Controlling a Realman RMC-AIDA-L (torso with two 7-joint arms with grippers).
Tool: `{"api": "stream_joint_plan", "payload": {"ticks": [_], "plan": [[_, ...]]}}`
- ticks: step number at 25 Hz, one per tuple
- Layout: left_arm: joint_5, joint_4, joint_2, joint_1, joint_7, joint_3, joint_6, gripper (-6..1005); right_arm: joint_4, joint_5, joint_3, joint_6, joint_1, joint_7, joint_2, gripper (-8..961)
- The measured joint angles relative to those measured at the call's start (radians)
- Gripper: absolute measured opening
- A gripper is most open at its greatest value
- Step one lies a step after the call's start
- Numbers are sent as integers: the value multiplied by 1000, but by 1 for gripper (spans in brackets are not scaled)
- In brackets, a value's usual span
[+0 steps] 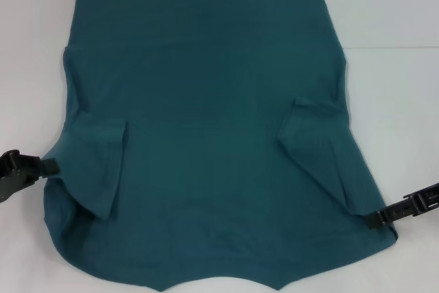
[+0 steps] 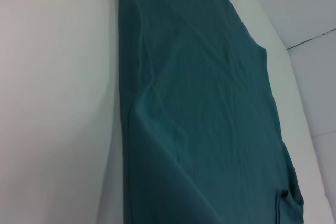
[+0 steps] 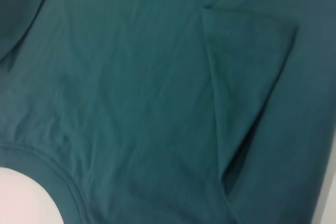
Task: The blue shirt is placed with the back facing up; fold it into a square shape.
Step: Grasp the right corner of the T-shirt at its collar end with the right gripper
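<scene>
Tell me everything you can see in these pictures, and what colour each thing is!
blue shirt: one, dark teal-blue, spread flat across the middle of the table, plain side up, both sleeves folded inward onto the body.
table: one, white, under the shirt, showing at both sides.
left pincer: one, black, at the shirt's left edge beside the folded left sleeve.
right pincer: one, black, at the shirt's right edge just below the folded right sleeve.
</scene>
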Motion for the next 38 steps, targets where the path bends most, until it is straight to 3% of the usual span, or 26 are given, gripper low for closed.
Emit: {"api": "stream_joint_plan", "payload": {"ticks": [17, 31, 38], "plan": [[-2, 0, -2, 0, -1, 0, -2, 3, 5, 0, -56, 22, 5, 1, 16, 881], [-2, 0, -2, 0, -3, -9, -1, 3, 6, 8, -57, 2, 48, -6, 52, 881], [-10, 0, 0, -1, -3, -11, 2, 3, 4, 0, -59, -1, 51, 16, 52, 880]]}}
